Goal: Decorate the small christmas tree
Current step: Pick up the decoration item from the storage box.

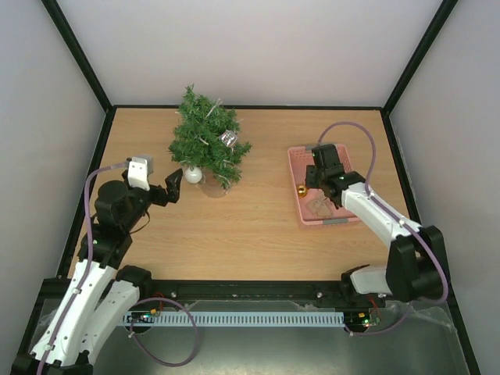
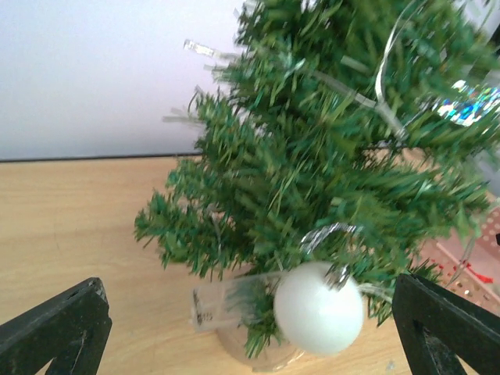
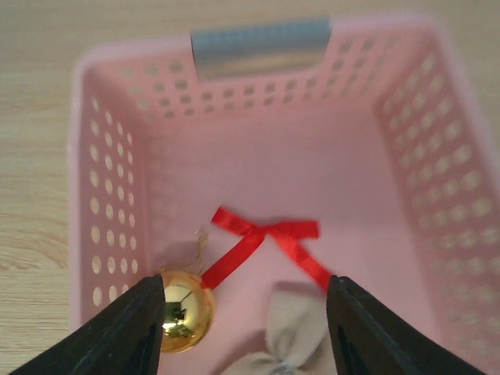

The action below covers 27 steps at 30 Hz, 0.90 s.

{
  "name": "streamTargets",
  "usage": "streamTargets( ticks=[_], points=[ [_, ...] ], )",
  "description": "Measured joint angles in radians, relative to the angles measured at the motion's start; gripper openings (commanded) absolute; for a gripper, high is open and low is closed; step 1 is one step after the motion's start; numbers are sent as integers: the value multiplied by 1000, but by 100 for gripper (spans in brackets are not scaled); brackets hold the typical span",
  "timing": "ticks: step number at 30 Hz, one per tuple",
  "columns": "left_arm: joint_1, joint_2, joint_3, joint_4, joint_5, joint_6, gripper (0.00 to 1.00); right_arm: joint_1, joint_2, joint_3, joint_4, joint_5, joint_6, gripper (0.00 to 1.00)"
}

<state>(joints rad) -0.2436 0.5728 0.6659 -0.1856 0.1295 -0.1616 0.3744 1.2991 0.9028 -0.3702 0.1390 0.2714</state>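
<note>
Prob. next ornament pick from pink basket (image 3: pixel 109 172).
R fingers (image 3: pixel 133 328) open, empty, gold ball (image 3: pixel 183 320) off-centre: shift, lower, close. L fingers (image 2: pixel 55 328) open, empty, by xmas tree (image 2: pixel 328 172).

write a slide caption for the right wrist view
Open right tool hovering over the pink basket, which holds a gold bauble, a red ribbon bow and a pale fabric bow.

Pink basket (image 3: pixel 109 156) on wooden table (image 1: pixel 250 226)

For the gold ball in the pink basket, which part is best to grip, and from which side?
Grip the gold ball across its round middle, coming from above: it lies close to the basket wall, so a side approach looks blocked.
</note>
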Motion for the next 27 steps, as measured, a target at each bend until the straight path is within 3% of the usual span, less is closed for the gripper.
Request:
streamTargets(
  ticks=[5,10,27],
  points=[
    [0,-50,-72,-9,-44,1,99,-22,109,-33,38,-108,26,52],
    [0,-89,-107,-8,-84,10,99,-24,148,-55,103,-185,84,58],
    [-26,-122,-127,-4,-113,64,99,-35,200,-192,300,-185,532,63]
  ],
)
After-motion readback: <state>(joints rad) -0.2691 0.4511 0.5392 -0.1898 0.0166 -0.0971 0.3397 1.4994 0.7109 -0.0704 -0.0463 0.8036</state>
